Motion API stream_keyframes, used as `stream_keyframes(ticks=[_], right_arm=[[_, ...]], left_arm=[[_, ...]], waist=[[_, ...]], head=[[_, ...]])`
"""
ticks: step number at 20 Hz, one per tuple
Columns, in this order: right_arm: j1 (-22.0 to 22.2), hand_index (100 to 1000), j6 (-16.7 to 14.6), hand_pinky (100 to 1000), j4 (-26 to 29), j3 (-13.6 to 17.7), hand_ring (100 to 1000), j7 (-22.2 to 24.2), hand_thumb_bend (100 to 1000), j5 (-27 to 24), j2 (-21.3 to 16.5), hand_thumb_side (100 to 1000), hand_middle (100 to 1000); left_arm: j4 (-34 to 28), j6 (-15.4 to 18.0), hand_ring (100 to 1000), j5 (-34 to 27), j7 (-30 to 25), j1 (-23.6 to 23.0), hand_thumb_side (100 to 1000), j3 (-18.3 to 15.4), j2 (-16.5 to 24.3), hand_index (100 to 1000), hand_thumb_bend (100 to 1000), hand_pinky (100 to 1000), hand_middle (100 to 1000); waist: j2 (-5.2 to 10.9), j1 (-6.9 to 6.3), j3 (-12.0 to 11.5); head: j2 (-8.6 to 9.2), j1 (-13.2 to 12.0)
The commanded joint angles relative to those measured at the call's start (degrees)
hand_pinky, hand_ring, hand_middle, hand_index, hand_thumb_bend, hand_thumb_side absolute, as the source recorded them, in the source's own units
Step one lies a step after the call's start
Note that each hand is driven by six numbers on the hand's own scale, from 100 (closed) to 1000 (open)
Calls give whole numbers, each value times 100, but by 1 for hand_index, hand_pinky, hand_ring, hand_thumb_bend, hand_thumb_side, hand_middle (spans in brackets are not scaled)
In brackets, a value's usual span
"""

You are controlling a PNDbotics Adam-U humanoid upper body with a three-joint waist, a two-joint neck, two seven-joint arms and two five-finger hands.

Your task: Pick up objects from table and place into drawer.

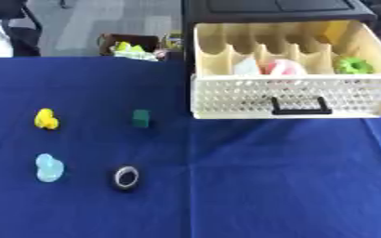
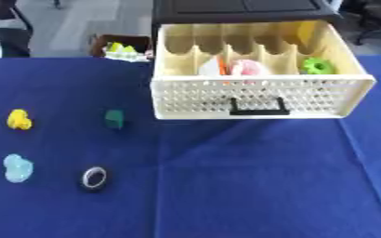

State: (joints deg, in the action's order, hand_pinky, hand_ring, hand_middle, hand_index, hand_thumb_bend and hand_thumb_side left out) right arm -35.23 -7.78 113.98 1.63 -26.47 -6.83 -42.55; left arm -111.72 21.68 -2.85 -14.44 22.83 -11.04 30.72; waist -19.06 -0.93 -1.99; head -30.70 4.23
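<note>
Neither the left hand nor the right hand appearing in either eye view, so impossible to tell whether spread, pressed together or pinching anything, and nothing to say about arm pose.

Standing pulled open at the far right part of the blue table cloth [image 1: 267, 186]: a cream drawer [image 1: 291, 95] with a perforated front wall and a black handle [image 1: 301, 107] at the middle of that wall. Sitting above and behind the drawer, its dark cabinet [image 1: 275, 9]. Dividing the inside of the drawer, several cream partitions running front to back.

Already lying inside the drawer: a green toothed piece [image 2: 317, 66] in a compartment toward the right end, a pink and white rounded thing [image 2: 244, 68] near the middle, a white piece with an orange edge [image 2: 213, 66] just left of it, and something yellow [image 2: 306, 31] at the far right back corner.

Still lying on the cloth, all well left of the drawer and apart from each other: a dark green block [image 1: 141, 118] nearest to the drawer's left front corner; a yellow duck-like figure [image 1: 46, 119] farther left of the block; a pale blue lumpy thing [image 1: 49, 168] nearer than the yellow one; a black ring with a silvery inside [image 1: 126, 177] nearer than the green block.

Showing beyond the table's far edge, left of the drawer, a brown box with yellow and white contents [image 1: 133, 46].
</note>
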Motion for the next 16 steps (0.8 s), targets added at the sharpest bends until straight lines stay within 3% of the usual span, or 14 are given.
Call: stream_keyframes(ticks=[1, 3, 7, 12, 16], right_arm=[[-29, 751, -7, 688, 61, 40, 587, 2, 100, 24, -55, 890, 470], [-20, 752, -6, 687, 61, 43, 586, 3, 100, 15, -29, 889, 469], [-16, 752, -7, 688, 61, 47, 585, 6, 100, 1, -2, 888, 468], [-5, 751, 14, 690, 61, 44, 583, 38, 100, -21, 11, 890, 466], [-12, 752, 29, 693, 61, 22, 582, 80, 100, -47, 8, 894, 465]], left_arm=[[200, 448, 572, 457, 40, 226, 485, 163, 633, 817, 100, 535, 625], [399, 755, 554, 771, 4, 420, 405, 337, 917, 864, 100, 530, 629], [827, 1311, 497, 1356, -354, 842, 340, 750, 1396, 914, 100, 480, 589], [1354, 1913, 451, 1937, -1034, 1267, 257, 1183, 1771, 920, 100, 432, 528], [1746, 2186, 446, 2320, -1442, 1548, 276, 1469, 1941, 934, 100, 419, 534]], waist=[[161, -21, -1], [193, -39, 4], [225, -72, 31], [232, -106, 63], [231, -134, 73]], head=[[-80, 32], [-94, 38], [-85, 46], [-40, 15], [-2, -24]])
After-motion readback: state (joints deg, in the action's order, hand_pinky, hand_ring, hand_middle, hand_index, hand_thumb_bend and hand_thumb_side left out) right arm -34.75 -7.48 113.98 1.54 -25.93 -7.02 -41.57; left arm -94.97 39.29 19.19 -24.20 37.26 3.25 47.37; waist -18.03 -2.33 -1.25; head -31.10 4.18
